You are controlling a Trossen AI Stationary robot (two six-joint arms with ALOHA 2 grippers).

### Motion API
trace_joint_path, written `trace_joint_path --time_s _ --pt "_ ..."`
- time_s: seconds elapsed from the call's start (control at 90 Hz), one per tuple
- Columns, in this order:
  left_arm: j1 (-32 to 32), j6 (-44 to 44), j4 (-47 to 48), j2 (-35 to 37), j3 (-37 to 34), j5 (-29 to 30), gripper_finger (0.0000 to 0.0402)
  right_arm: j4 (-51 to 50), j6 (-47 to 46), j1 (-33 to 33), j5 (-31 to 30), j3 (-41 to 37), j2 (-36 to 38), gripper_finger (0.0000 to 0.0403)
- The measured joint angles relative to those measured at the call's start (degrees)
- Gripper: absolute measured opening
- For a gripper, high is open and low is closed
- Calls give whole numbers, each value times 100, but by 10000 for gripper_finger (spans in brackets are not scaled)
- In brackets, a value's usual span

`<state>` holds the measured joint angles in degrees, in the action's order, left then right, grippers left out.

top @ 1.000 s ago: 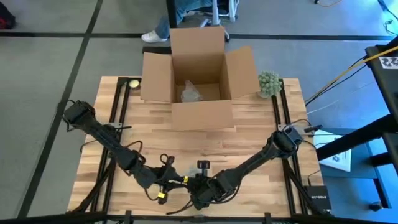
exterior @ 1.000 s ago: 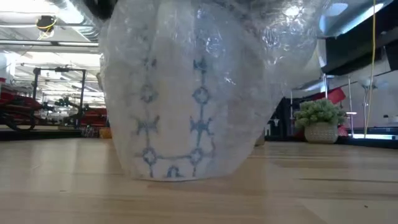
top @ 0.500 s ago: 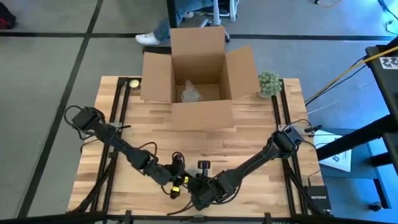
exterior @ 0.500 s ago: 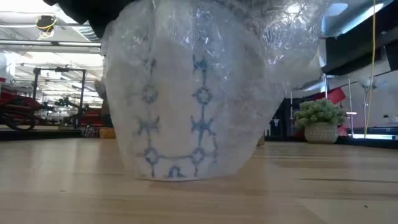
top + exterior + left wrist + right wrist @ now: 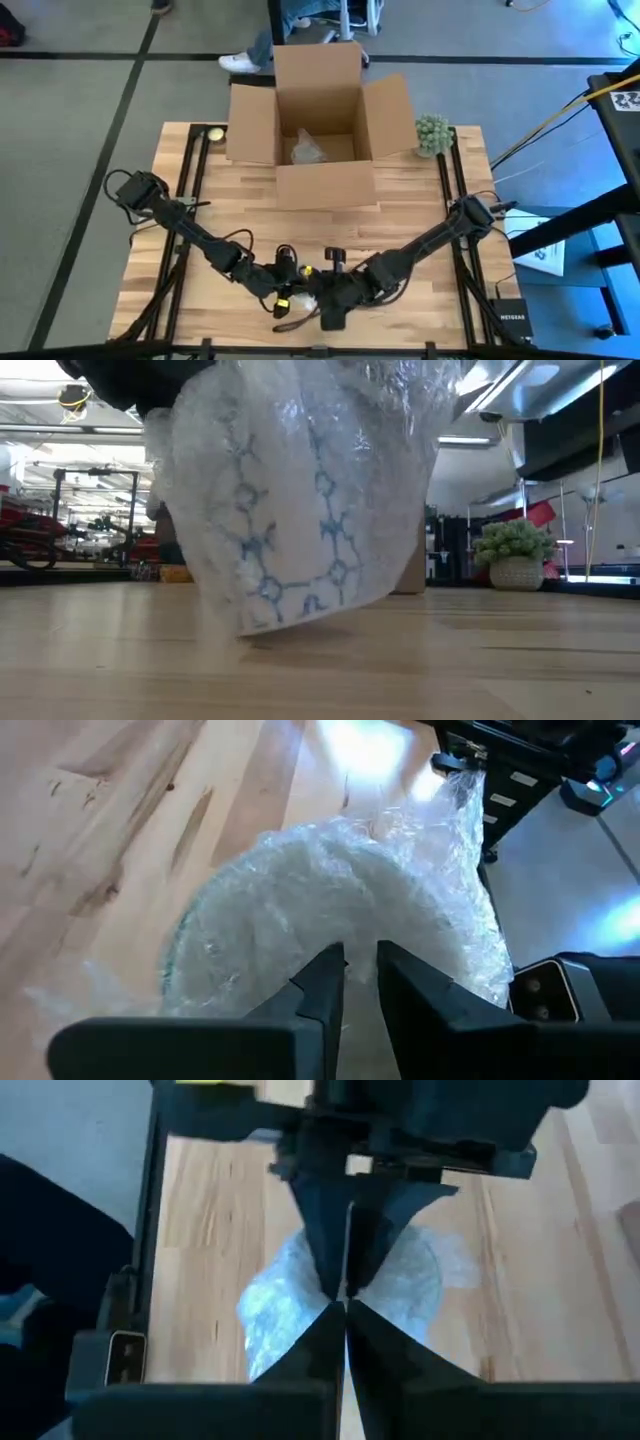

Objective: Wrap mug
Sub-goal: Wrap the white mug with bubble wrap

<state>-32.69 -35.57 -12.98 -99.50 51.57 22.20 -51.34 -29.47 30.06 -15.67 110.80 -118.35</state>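
Where the wooden table (image 5: 400, 215) meets its near edge, the bubble-wrapped mug (image 5: 300, 510) tilts with 1 side of its base lifted off the wood — blue patterning shows through the plastic. Both grippers meet over it: the left gripper (image 5: 360, 970) has its 2 fingers nearly closed, pinching the wrap, and the right gripper (image 5: 345, 1305) is pressed tight on a fold of wrap. Farther back stands an open cardboard box (image 5: 318, 125) — a small potted plant (image 5: 433, 134) sits just beside its right flap.
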Motion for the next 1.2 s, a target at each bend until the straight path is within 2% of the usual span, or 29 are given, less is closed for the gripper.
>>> trace_joint_path --time_s 0.322,0.733,0.967,1.2 --pt "2 -1 8 33 -7 -7 49 -18 263 -482 821 30 -671 1" --pt "-110 107 162 374 -15 -7 49 -258 277 -459 971 6 -923 1" --pt "-302 54 707 743 -15 66 49 2 353 -465 1199 37 -1400 0" --pt "-428 -201 1619 824 -15 75 49 94 397 -468 1248 20 -1482 0"
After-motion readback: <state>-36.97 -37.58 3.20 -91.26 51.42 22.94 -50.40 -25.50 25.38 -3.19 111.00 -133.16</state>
